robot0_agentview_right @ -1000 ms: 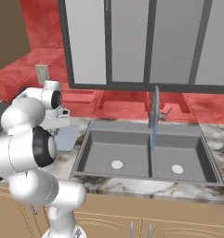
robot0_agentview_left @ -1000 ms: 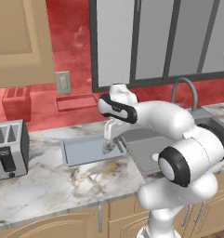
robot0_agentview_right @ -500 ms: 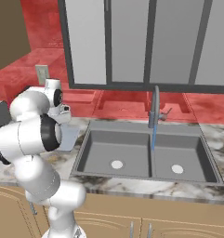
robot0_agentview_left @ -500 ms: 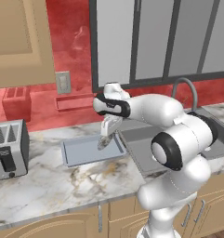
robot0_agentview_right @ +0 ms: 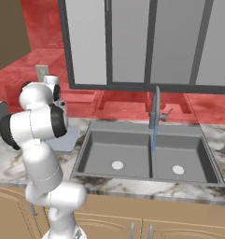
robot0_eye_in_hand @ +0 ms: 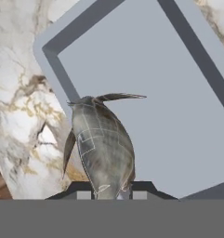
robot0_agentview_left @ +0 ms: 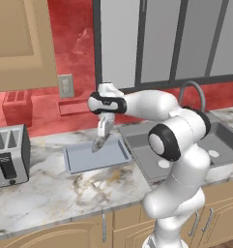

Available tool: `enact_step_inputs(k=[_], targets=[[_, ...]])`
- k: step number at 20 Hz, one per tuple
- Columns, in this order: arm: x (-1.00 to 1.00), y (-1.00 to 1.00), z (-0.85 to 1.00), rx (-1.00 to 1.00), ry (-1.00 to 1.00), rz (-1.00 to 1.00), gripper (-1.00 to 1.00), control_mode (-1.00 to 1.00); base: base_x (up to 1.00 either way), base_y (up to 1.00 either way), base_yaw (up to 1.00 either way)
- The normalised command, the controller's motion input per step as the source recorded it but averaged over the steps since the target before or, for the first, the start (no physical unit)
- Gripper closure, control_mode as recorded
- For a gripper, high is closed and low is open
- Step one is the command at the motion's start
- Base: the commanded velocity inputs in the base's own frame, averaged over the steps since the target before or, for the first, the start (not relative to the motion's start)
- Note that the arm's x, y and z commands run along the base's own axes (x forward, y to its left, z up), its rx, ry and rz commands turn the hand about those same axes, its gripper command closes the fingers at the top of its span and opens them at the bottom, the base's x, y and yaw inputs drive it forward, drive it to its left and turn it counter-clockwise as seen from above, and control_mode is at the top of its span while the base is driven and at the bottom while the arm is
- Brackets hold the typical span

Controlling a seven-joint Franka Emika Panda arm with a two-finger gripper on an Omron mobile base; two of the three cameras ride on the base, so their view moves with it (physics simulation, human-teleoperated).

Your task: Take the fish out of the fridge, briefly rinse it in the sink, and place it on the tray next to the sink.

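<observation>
The gripper pinches the fish just above the tray, left of the sink, and letting go crooked could drop it over the rim.

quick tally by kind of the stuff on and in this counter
fish: 1, in the gripper
tray: 1
toaster: 1
sink: 1, two basins
faucet: 1
total: 5
</observation>
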Motion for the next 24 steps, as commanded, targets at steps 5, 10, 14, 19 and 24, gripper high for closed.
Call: enact_step_inputs(k=[5,10,14,19,24], targets=[[0.01,0.02,-0.25,0.18,0.01,0.03,1.0,-1.0,0.0,0.0,0.0],[0.0,0.0,-0.22,0.21,0.0,0.04,1.0,-1.0,0.0,0.0,0.0],[0.01,0.0,-0.27,0.17,0.0,0.03,1.0,-1.0,0.0,0.0,0.0],[0.0,0.0,-0.3,0.09,0.0,0.02,1.0,-1.0,0.0,0.0,0.0],[0.15,0.0,-0.08,0.01,0.0,0.0,1.0,-1.0,0.0,0.0,0.0]])
